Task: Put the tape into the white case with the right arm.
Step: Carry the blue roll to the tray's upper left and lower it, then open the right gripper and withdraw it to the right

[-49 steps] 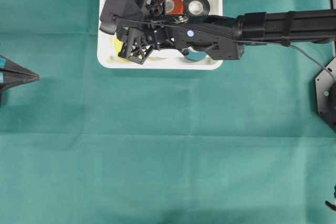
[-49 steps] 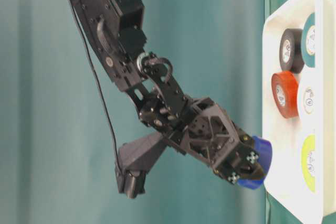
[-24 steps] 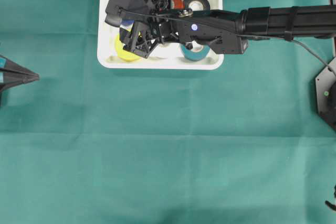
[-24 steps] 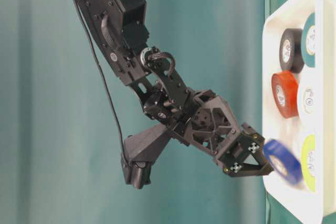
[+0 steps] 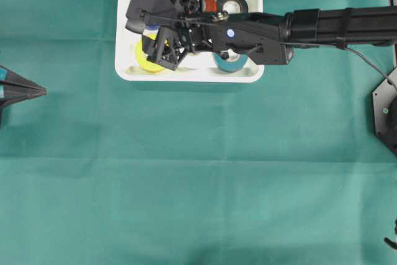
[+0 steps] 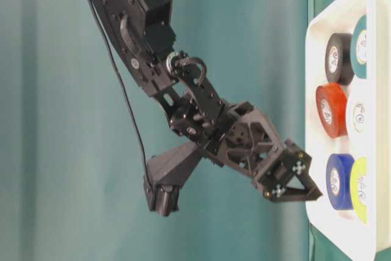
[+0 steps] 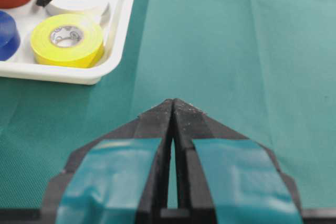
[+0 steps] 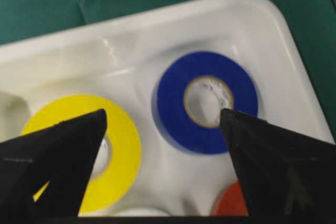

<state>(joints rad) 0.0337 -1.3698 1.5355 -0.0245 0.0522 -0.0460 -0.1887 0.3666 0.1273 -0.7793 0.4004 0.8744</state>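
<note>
Resting flat in the white case (image 8: pixel 294 51), the blue tape (image 8: pixel 207 100) lies in a corner, just beside the yellow roll (image 8: pixel 123 145). Right gripper (image 8: pixel 163 124) hangs above the case with fingers spread wide, holding nothing (tips clear of the blue tape). Left gripper (image 7: pixel 173 109), well apart from the case over the green cloth (image 5: pixel 198 184), has its fingers together.

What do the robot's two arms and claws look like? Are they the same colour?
Not quite. The right arm is all black, with boxy jointed parts, open lattice brackets, a thin black cable and a small blue light. Its right claw has long pointed black fingers with little checkered stickers. The left claw is also black and pointed, but wears cyan bands.
</note>
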